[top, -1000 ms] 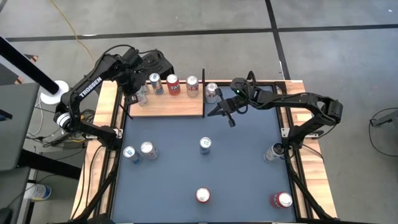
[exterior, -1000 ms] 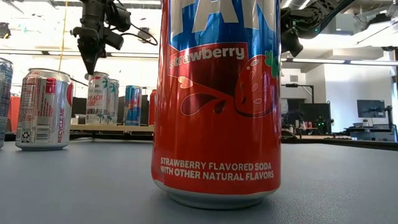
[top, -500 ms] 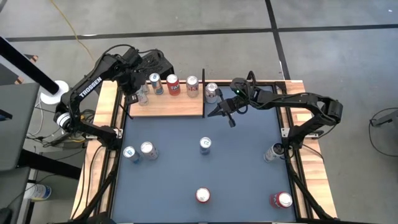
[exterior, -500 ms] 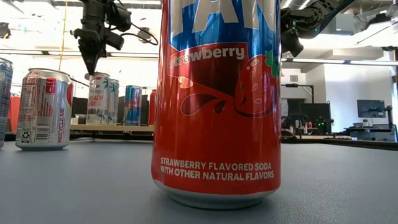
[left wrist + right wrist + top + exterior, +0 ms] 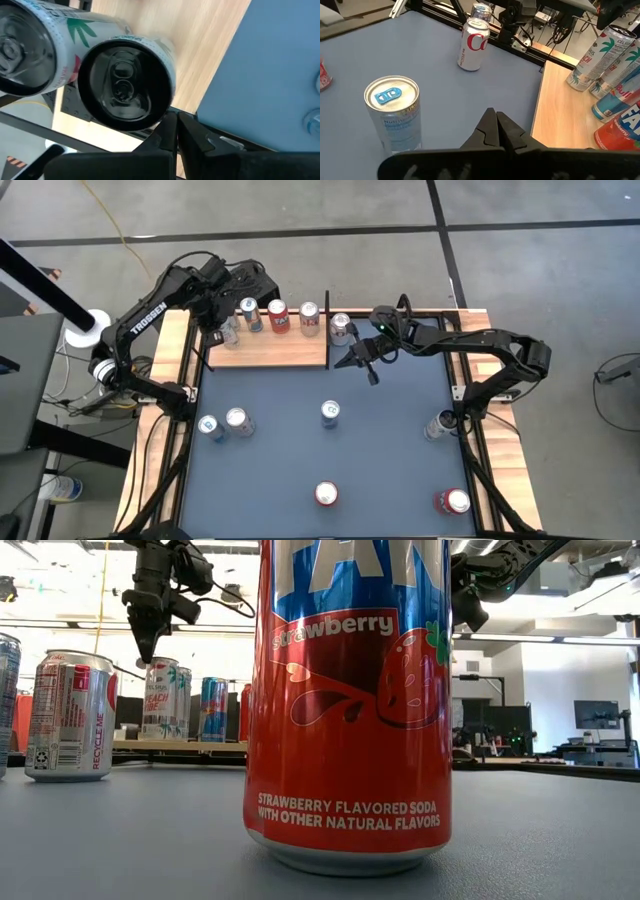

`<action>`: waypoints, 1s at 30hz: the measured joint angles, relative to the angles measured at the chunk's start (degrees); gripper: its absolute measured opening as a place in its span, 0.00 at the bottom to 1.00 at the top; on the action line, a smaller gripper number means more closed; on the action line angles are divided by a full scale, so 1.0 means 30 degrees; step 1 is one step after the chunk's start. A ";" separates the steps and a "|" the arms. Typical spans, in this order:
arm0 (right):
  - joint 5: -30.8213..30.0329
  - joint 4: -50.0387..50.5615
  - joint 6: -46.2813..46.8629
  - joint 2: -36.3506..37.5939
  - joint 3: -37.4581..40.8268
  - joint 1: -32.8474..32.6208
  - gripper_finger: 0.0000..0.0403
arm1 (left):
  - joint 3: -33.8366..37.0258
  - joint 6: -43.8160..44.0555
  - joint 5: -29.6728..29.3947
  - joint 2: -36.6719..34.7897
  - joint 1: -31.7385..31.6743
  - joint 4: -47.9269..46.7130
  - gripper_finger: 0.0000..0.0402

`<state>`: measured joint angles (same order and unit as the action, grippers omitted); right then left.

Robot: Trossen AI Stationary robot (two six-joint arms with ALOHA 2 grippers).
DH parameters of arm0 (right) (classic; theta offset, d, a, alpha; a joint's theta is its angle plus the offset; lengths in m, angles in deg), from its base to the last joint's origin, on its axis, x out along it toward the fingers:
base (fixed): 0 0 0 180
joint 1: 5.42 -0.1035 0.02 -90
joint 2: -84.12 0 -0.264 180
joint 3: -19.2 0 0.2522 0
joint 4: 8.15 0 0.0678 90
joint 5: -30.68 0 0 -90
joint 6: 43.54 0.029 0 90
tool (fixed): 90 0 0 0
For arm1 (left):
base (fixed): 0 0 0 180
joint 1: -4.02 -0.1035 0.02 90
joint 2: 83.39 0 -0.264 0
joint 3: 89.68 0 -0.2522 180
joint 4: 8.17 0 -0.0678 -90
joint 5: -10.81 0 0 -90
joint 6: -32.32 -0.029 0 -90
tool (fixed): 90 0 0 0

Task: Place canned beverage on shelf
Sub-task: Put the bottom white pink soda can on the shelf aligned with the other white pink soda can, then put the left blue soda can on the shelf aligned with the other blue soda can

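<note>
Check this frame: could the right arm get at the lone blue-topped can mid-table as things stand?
Probably yes. The right gripper, shut and empty, hangs over bare tabletop beside the shelf; the blue-topped can stands alone just beyond, with nothing between.

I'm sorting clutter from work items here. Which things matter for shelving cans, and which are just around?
Job:
shelf
cans on the shelf
loose cans on the blue table
left gripper, above the shelf
right gripper, over the table

Just around:
yellow cable
floor
</note>
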<state>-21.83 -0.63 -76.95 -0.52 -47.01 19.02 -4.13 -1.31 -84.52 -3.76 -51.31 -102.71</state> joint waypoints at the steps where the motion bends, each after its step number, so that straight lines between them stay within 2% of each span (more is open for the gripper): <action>1: 0.0000 0.0006 0.0124 0.0000 0.0000 -0.0074 0.00 | 0.0000 0.0000 0.0169 0.0000 0.0006 -0.0129 0.00; 7: -0.0072 0.1295 0.0196 -0.0007 -0.0823 -0.1072 0.00 | 0.0000 0.0355 0.1128 -0.0160 0.0730 -0.1222 0.00; 12: -0.2113 0.3920 0.0303 -0.0007 -0.2499 -0.2328 0.00 | 0.0000 0.0837 0.1296 -0.1230 0.2031 -0.1064 0.00; 16: -0.3052 0.5325 0.1140 -0.0006 -0.3666 -0.3308 0.00 | 0.0000 0.1886 0.3137 -0.2608 0.3340 -0.0479 0.00; 24: -0.3100 0.6279 0.1385 0.0000 -0.4277 -0.4795 0.00 | 0.0000 0.7754 0.8541 -0.5482 0.6850 -0.1252 0.00; 30: -0.3118 0.6188 0.2513 -0.0002 -0.4277 -0.5795 0.00 | 0.0058 1.0956 0.8930 -0.7098 1.0684 -0.1324 0.00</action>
<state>-31.18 17.94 -69.41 -0.53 -59.84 1.64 -3.96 31.56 -57.73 -25.05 -19.26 -106.68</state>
